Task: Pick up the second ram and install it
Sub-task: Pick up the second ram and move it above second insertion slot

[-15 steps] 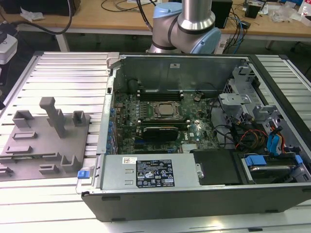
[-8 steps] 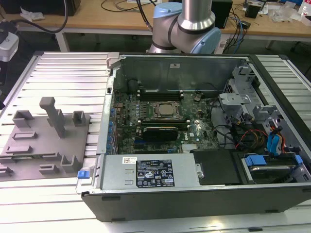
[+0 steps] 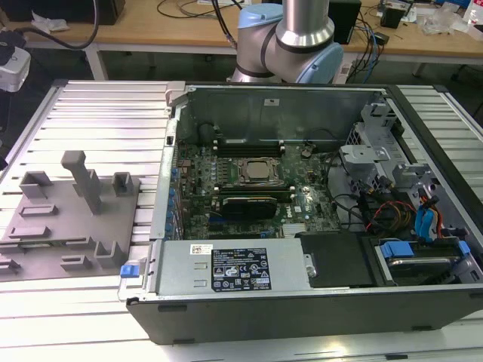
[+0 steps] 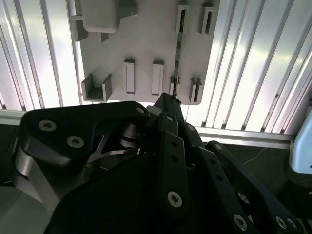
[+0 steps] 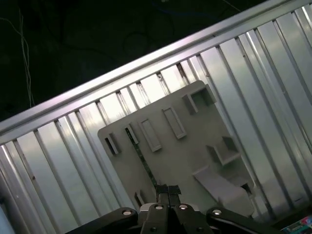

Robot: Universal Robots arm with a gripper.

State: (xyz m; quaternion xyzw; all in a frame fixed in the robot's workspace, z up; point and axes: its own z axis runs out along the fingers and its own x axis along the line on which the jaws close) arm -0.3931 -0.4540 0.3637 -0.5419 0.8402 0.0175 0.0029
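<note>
With the claw (image 4: 168, 99) clenched, tips together and seemingly nothing between them, hovering high over the grey fixture tray (image 4: 146, 44); just beyond the tips in the second wrist view, the second ram (image 4: 178, 48), on edge in the tray's slots, apparently not yet lifted; at the exterior view's left, the same tray on the ribbed table (image 3: 106, 113); at centre, the open computer case (image 3: 302, 317), motherboard (image 3: 302, 204) exposed; pickup and installation seemingly both left to do.

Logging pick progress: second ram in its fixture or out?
In: the second ram stands on edge in slots of the gray fixture plate.
</note>
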